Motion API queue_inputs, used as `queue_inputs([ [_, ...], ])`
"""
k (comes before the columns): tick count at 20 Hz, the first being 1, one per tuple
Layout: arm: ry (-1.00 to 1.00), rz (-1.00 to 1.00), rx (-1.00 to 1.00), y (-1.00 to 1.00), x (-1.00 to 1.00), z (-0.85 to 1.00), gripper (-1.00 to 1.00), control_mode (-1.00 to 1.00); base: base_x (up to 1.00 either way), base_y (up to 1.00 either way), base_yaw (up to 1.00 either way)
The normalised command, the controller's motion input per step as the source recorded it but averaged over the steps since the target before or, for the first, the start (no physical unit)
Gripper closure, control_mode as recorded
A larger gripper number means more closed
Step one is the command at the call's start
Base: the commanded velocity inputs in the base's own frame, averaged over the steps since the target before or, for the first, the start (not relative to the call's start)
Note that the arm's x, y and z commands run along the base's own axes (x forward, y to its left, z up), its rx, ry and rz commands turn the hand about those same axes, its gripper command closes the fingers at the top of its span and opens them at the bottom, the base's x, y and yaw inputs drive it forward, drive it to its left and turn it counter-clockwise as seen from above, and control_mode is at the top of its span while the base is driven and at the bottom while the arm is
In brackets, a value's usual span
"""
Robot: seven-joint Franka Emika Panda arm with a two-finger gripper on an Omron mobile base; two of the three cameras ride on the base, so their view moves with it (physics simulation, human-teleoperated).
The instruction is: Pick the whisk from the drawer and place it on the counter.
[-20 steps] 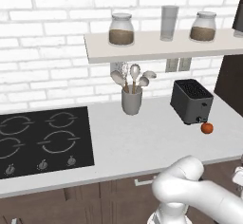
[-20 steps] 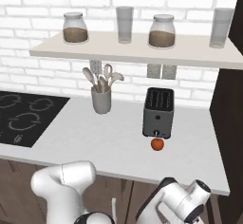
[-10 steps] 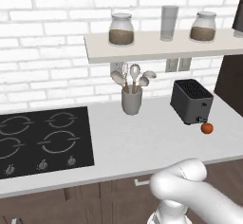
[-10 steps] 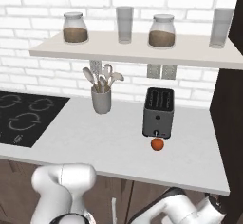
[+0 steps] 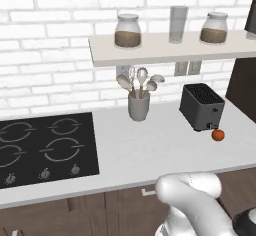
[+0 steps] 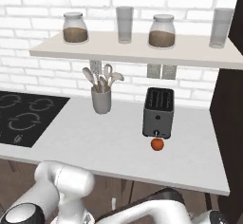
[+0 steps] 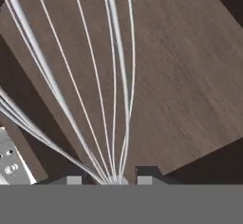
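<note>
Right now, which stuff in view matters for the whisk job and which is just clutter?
Job:
- wire-looped silvery whisk, between the gripper fingertips
- pale grey-white counter

Lying about:
- black four-ring cooktop
- grey utensil cup with wooden spoons
- dark toaster
- small red-orange fruit
- shelf jars

Thin shiny metal wires on the whisk (image 7: 114, 76). Dark, matt wood on the drawer (image 7: 180, 76). Smooth pale counter (image 5: 150, 150).

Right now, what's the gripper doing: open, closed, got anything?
Gripper: closed on the whisk, its wire loops fanning out from between the fingertips, above a brown wooden surface.
</note>
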Motion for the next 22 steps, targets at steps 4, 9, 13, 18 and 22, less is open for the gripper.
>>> queue_inputs([
  [4, -0.35, 0.14, -0.03, 0.99, 0.21, 0.88, 1.00, -1.00, 0.00, 0.00, 0.00],
  [9, -0.29, 0.22, 0.00, 0.90, 0.83, 1.00, 1.00, -1.00, 0.00, 0.00, 0.00],
  [13, -0.06, 0.10, -0.04, 0.79, 0.84, 1.00, 1.00, -1.00, 0.00, 0.00, 0.00],
  [18, 0.00, 0.01, -0.02, 0.17, 0.93, 0.72, 1.00, -1.00, 0.00, 0.00, 0.00],
  [22, 0.00, 0.00, 0.00, -0.05, 0.81, 0.10, 1.00, -1.00, 0.00, 0.00, 0.00],
])
